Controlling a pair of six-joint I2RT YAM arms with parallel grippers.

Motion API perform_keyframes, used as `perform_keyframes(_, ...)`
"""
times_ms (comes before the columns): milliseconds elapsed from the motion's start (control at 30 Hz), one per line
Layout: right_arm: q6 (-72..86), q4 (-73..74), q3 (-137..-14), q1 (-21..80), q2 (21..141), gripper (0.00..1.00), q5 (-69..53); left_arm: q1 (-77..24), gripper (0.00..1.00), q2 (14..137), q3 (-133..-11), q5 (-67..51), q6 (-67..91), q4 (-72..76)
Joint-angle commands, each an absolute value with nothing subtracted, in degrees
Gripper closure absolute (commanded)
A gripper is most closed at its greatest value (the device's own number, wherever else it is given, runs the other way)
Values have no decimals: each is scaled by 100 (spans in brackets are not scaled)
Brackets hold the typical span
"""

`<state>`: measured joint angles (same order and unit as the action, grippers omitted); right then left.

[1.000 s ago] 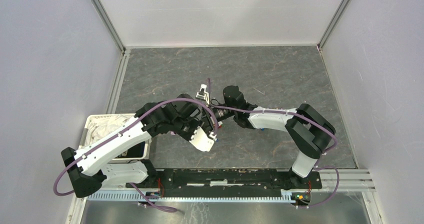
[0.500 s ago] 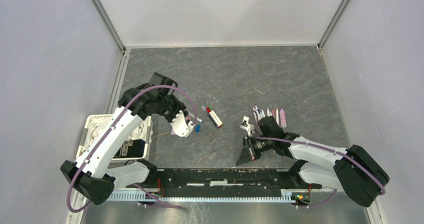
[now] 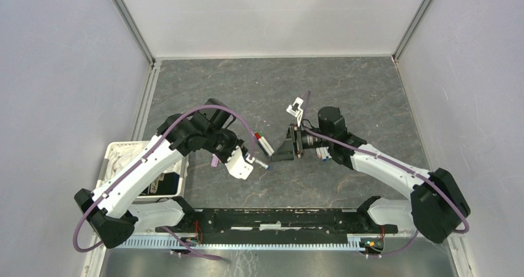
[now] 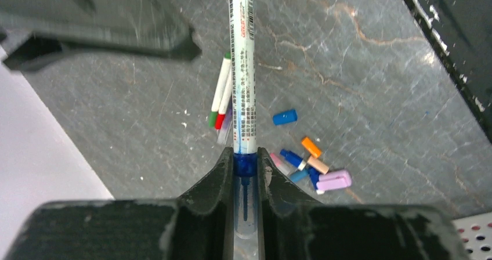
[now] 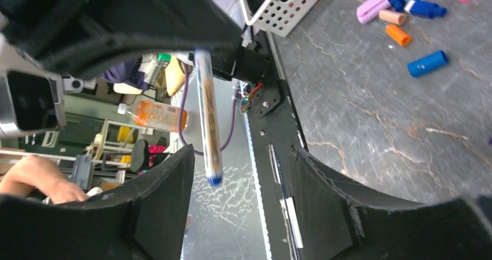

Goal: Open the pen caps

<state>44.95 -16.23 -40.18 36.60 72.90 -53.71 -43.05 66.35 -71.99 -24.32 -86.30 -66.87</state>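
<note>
My left gripper (image 4: 245, 155) is shut on a pen (image 4: 242, 68) with a white barrel, gripping its clear-capped end with a blue nib inside. The barrel points away toward my right gripper (image 5: 241, 155), which is open, and the pen's blue end (image 5: 214, 179) hangs just in front of its left finger. In the top view the left gripper (image 3: 252, 161) and right gripper (image 3: 279, 154) face each other mid-table. Loose pen caps lie on the table: blue (image 4: 285, 117), orange (image 4: 311, 147), lilac (image 4: 333, 180). Two pens (image 4: 219, 91) with green and red ends lie beyond.
A white basket (image 3: 117, 150) holding cloth stands at the near left, beside the left arm's base. The black base rail (image 3: 278, 218) runs along the near edge. Grey walls close in the table on three sides.
The right arm swung out to the near right with its jaws shut, then came back to the middle with its jaws open. The left arm drew left and returned with the pen.
</note>
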Motion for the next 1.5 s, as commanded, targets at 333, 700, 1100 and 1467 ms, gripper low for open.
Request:
perform_keyframes(333,5320,-2872,-5121,4375,8621,40,-6008,-4863,98,6873,-7156,-2649,-7557,-5938)
perform_keyframes(700,6228,-3765,-5449,4537,9183,57,-6073,-4996,98,6820,-6919,-2552,-7533,-5610)
perform_keyframes(1100,6905,-4690,-4979,4529,9043,79,-5730,-5000,98,6619,-6678,-2401,-7277,-5214)
perform_keyframes(1467,7083,-4921,-5561,4763,9434,52,-5863,-5052,98,6601,-6683,-2557,-7301,-5234)
